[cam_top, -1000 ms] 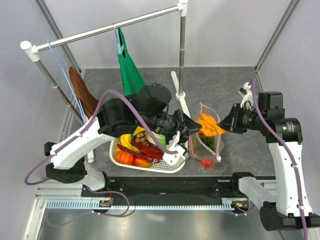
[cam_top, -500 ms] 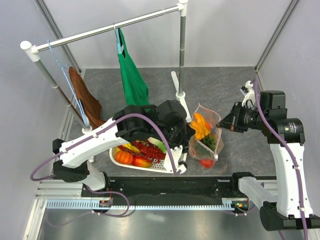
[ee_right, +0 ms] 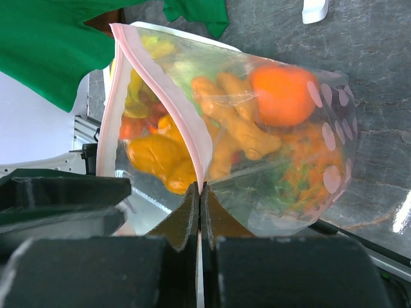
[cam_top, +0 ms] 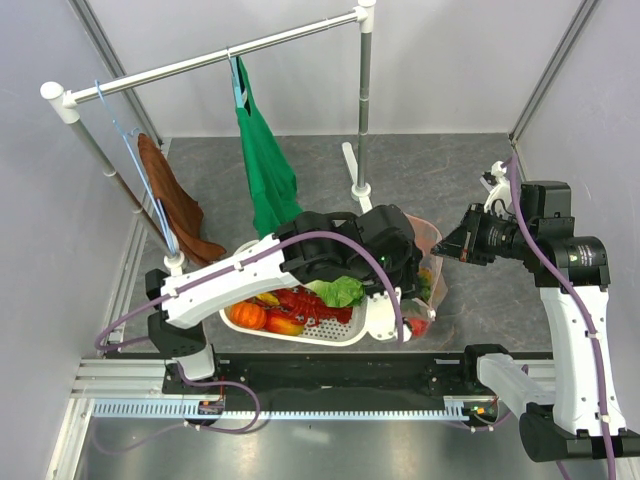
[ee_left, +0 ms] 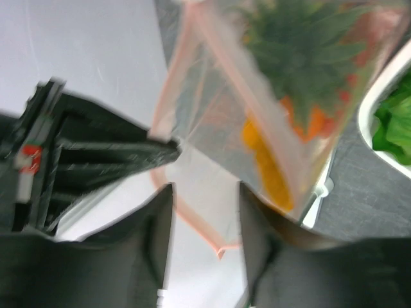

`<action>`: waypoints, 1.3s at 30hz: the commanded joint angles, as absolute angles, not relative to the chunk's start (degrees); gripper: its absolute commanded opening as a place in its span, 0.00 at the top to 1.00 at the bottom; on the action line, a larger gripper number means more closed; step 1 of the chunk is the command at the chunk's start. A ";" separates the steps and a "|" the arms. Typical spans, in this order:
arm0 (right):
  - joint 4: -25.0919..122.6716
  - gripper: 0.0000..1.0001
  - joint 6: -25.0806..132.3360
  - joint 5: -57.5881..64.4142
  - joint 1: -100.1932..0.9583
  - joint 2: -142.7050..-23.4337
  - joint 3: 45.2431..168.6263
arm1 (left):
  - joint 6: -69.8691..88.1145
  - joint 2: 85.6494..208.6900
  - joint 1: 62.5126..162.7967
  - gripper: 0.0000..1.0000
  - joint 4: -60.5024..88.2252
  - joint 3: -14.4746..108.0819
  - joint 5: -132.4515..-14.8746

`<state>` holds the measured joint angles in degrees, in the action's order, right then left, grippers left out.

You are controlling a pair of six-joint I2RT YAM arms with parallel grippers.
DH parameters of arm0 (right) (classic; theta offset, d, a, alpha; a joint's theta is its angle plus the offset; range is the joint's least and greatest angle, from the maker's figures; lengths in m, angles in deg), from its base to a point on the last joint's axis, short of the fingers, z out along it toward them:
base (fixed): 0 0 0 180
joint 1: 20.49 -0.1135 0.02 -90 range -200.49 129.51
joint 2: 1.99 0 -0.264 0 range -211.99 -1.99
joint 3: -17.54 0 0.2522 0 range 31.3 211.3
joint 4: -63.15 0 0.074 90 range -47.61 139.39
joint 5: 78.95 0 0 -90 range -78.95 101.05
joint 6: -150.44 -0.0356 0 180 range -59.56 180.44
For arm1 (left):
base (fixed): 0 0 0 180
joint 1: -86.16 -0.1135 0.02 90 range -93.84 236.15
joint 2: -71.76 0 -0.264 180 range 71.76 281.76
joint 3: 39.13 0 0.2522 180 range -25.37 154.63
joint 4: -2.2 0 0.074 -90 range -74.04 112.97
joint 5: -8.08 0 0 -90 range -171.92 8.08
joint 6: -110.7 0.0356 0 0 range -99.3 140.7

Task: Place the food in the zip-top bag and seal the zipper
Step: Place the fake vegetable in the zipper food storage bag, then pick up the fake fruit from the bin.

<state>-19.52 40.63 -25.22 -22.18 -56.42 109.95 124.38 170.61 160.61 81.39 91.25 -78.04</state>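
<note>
The zip-top bag stands upright, stuffed with food: an orange pumpkin, yellow pieces and a pineapple's green top. My right gripper is shut on the pink zipper at the mouth's right end. My left gripper hovers over the bag's mouth, jaws open, and a corner of the zipper lies loose between its fingers. From above, the left wrist hides most of the bag. More food stays in the white basket: lettuce and a pumpkin.
A clothes rack stands behind with a green garment and a brown cloth hanging from it. Its white foot rests on the grey mat close behind the bag. The basket's rim adjoins the bag.
My left arm moved down over the bag's mouth, and its jaws have come open. The right gripper kept its hold.
</note>
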 commanded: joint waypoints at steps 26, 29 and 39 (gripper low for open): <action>-17.06 1.00 40.93 -22.52 -22.16 -54.28 106.97 | 55.58 121.34 143.37 0.30 89.87 46.56 -59.41; -16.97 1.00 41.11 -22.35 -22.16 -54.90 107.15 | 59.17 119.49 143.37 0.30 93.74 41.81 -65.92; -16.80 1.00 40.58 -22.43 -21.98 -55.08 107.50 | 75.71 118.26 143.37 0.28 99.11 34.05 -78.49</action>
<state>-18.29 40.67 -22.97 -22.18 -55.44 107.07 65.48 119.68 143.61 92.58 36.50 -72.60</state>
